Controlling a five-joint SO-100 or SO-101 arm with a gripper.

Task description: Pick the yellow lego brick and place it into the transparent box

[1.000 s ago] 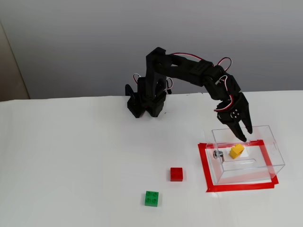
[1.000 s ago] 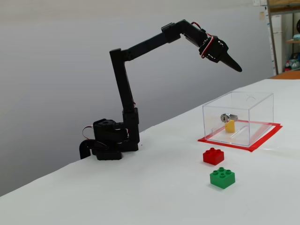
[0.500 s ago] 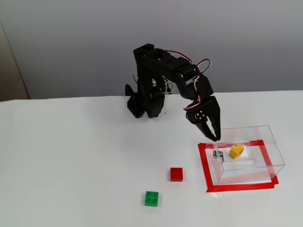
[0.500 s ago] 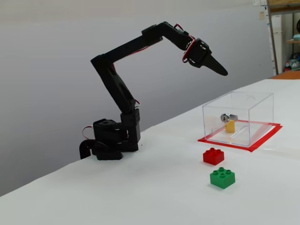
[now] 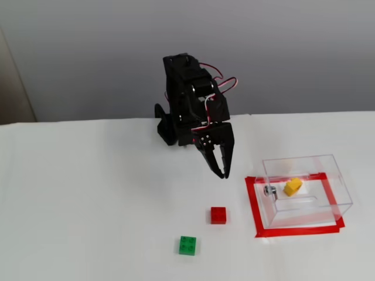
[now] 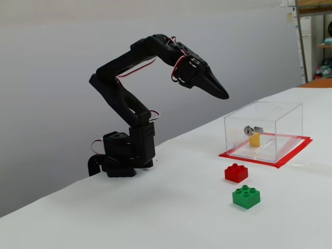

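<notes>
The small yellow plastic lego brick [image 5: 293, 187] lies tilted inside the clear rectangular plastic box [image 5: 337, 175], at the right of the high fixed view. In the low side view the same brick [image 6: 254, 139] sits on the box floor just below the small metal knob [image 6: 252, 129], enclosed by the see-through walls [image 6: 288, 116]. The box stands within a frame of red tape [image 5: 252, 205] stuck to the white tabletop [image 5: 88, 205]. Brick and box lie where they did a second ago.

What differs is the black arm. A second ago its end effector hung directly over the box; half a second ago it was at the box's left edge. Now the end effector [image 5: 222, 172] hangs left of the box, near the middle of the high view, empty and pointing downward, above the tabletop and well apart from the brick. In the side view it [image 6: 223, 95] points toward the right and down, higher than the box top, with the arm folded back toward its base [image 6: 122, 158]. The two fingers look drawn nearly together with only a thin slit at the tips, though at this size I cannot be sure they fully meet.

A red square brick [image 5: 219, 215] and a green square brick [image 5: 188, 245] rest on the tabletop at lower centre, unmoved.
</notes>
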